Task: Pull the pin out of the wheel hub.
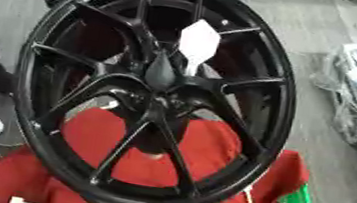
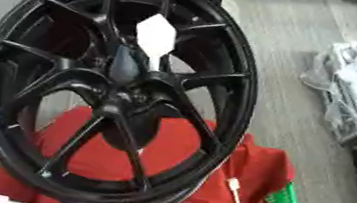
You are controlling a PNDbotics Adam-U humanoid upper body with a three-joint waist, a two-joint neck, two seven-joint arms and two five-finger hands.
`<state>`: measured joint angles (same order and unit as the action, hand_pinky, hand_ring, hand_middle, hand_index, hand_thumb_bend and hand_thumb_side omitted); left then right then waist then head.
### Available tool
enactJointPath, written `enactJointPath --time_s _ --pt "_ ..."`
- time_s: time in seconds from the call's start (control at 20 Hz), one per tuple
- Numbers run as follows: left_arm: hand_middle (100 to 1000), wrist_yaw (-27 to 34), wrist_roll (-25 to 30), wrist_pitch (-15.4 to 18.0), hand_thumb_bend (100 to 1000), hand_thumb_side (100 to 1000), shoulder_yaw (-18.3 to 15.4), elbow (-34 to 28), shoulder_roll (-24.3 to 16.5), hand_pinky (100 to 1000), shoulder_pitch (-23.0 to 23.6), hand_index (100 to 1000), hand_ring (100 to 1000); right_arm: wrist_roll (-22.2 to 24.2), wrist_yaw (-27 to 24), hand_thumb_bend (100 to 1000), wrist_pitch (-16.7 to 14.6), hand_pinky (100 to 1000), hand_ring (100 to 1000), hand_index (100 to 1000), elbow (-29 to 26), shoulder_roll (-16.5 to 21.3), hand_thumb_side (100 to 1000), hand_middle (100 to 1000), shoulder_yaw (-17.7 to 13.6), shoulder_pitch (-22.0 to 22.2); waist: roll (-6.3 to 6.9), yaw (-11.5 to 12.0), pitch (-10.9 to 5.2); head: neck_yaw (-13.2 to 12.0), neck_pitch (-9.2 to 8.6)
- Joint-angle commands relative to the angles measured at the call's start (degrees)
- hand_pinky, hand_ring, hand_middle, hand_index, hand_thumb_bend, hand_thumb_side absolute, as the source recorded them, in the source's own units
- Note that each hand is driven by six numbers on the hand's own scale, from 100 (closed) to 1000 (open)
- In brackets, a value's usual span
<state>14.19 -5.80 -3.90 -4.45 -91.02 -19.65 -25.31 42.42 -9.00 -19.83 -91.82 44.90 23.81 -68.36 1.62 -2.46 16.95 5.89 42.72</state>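
The glossy black multi-spoke alloy wheel hub (image 1: 156, 100) stands tilted over a red cloth (image 1: 195, 192). A white hexagon-headed pin (image 2: 156, 37) sits just above its centre, seemingly unpulled. Neither robot hand shows, so grip cannot be told.

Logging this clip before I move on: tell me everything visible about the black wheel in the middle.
The wheel is a glossy black rim, metal by its look, with thin paired spokes running from a central hub to a deep outer barrel. It stands tilted, face towards the camera, filling most of the view, its lower edge over a red cloth. A white hexagonal piece shows at the hub's upper side. No robot hand is in view.
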Motion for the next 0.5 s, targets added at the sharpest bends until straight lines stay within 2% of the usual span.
enactJointPath --time_s 0.05,0.25,0.5 --pt "647 0.1 -0.2 0.1 100 793 -0.6 -0.4 -1.8 825 -0.6 771 759 3.6 2.1 100 -1.0 846 800 834 -1.9 0.2 449 751 2.2 -1.3 0.0 0.0 -1.5 0.0 0.19" --pt "647 0.2 -0.1 0.1 100 795 -0.6 -0.2 -1.9 826 -0.5 771 759 8.5 3.1 100 -0.2 843 795 829 -4.5 -0.6 487 744 4.2 -1.0 -0.07 0.0 -1.57 0.0 0.35" --pt "647 0.3 -0.2 0.1 100 796 -0.8 -0.1 -2.1 826 -0.4 771 760 9.5 6.7 118 -1.3 845 802 842 -4.8 -1.8 487 754 6.6 -0.3 -0.41 -0.1 -1.71 -0.3 0.32"
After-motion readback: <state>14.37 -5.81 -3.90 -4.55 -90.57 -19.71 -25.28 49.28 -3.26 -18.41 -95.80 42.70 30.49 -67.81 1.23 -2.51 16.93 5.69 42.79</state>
